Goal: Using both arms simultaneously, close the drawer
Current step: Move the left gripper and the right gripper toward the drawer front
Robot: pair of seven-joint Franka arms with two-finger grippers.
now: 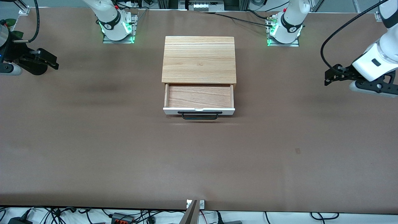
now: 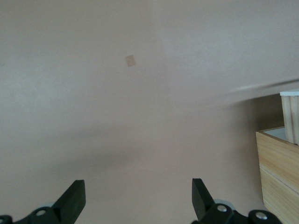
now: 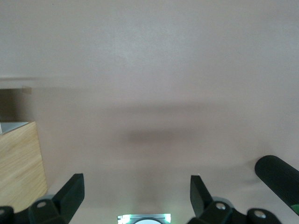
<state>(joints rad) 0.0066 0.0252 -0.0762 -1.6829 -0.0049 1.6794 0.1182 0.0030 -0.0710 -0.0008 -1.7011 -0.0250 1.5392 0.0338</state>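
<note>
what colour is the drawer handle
Black, a thin bar handle on the drawer's white front panel; clearest in the front view.

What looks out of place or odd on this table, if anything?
Only the drawer stands out: it is pulled out of the cabinet and looks empty, its handle untouched. Nothing looks spilled, askew or damaged. The left gripper and right gripper hang open over bare table at its ends.
</note>
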